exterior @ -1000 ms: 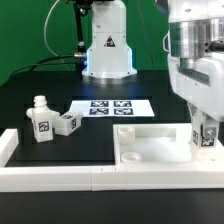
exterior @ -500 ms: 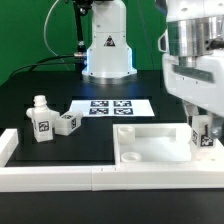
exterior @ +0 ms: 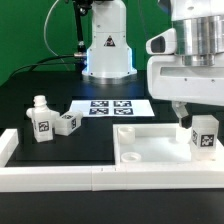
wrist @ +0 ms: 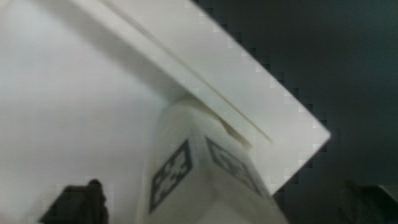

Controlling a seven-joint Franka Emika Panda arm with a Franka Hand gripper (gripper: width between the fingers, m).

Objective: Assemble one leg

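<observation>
The leg [exterior: 204, 135], a small white block with black-and-white tags, stands upright in the corner of the large white tray-like part [exterior: 150, 150] at the exterior view's right. My gripper [exterior: 188, 114] is around its top, open and holding nothing. In the wrist view the leg [wrist: 199, 170] rises between my dark fingertips [wrist: 79, 203], which stand wide apart and clear of it, with the tray's rim [wrist: 214, 70] behind.
Two more tagged white legs sit at the exterior view's left, one upright [exterior: 40, 118] and one lying [exterior: 66, 123]. The marker board [exterior: 112, 108] lies behind the tray. The robot base [exterior: 108, 45] stands at the back. A white rail [exterior: 60, 178] runs along the front.
My gripper has let go of the leg. The leg stays standing in the tray's corner.
</observation>
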